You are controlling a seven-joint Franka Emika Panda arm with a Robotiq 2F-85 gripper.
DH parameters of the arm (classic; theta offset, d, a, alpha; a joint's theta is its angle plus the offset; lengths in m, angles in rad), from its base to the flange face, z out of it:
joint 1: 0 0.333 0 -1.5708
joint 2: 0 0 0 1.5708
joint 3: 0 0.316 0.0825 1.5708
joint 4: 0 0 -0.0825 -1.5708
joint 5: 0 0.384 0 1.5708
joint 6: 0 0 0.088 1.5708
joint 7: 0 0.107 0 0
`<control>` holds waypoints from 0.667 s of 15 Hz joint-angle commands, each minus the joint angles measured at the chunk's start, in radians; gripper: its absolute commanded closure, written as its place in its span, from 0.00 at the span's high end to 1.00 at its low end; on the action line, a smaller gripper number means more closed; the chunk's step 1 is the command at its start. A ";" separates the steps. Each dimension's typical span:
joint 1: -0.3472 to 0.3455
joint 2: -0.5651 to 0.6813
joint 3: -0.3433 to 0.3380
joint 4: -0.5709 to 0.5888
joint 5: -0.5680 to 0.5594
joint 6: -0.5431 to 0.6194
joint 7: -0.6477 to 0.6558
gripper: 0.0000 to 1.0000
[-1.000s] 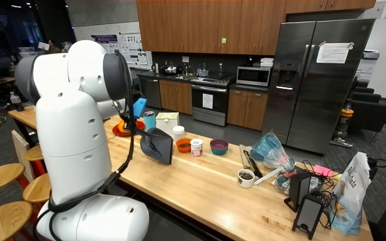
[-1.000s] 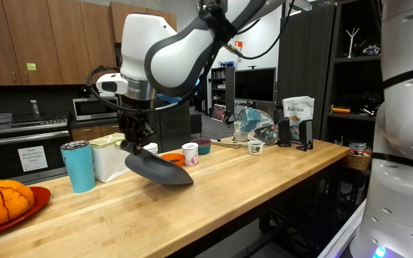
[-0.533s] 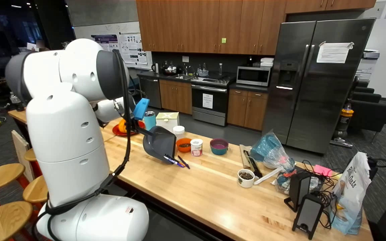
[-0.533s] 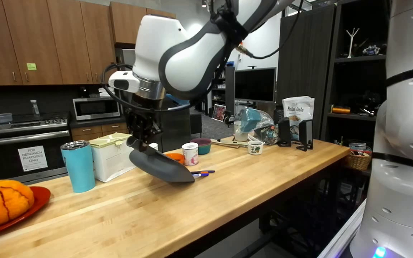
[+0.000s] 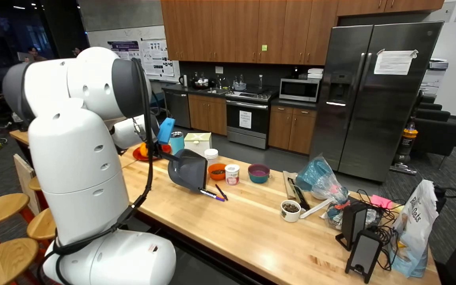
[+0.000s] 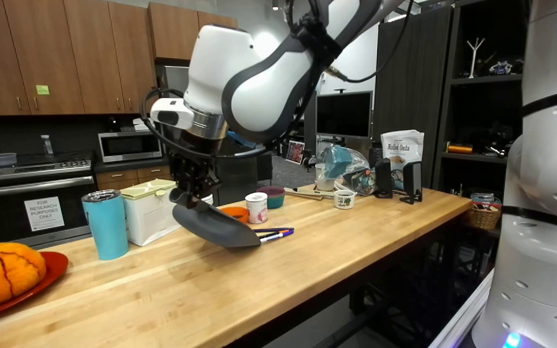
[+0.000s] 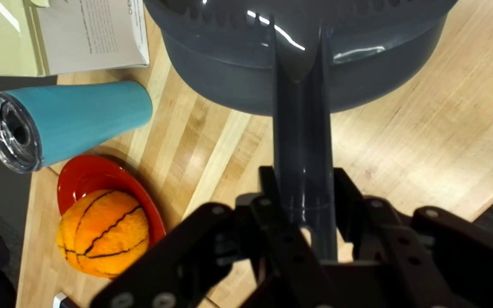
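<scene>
"two hold dark bits, we see: the orange bowl and the white cup?"
"yes; our gripper clasps the dustpan by its handle, tilted over the table, pens just beside."

In an exterior view the white upper arm climbs the left of the frame, leaning slightly left, to a grey-capped elbow. In an exterior view the forearm slopes down from the top edge to a rounded wrist at upper centre. The black claw fills the bottom of the wrist view, its two fingers pressing inward from both sides in a clamped grip, tips slightly apart.
</scene>
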State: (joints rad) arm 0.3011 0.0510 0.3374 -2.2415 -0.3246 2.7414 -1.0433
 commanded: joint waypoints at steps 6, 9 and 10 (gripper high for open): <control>0.002 0.073 0.069 0.012 0.126 0.078 -0.253 0.09; 0.005 0.107 0.095 0.038 0.134 0.069 -0.323 0.09; 0.004 0.123 0.103 0.048 0.129 0.077 -0.349 0.09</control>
State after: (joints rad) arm 0.3056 0.1330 0.4205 -2.2350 -0.2022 2.8139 -1.3117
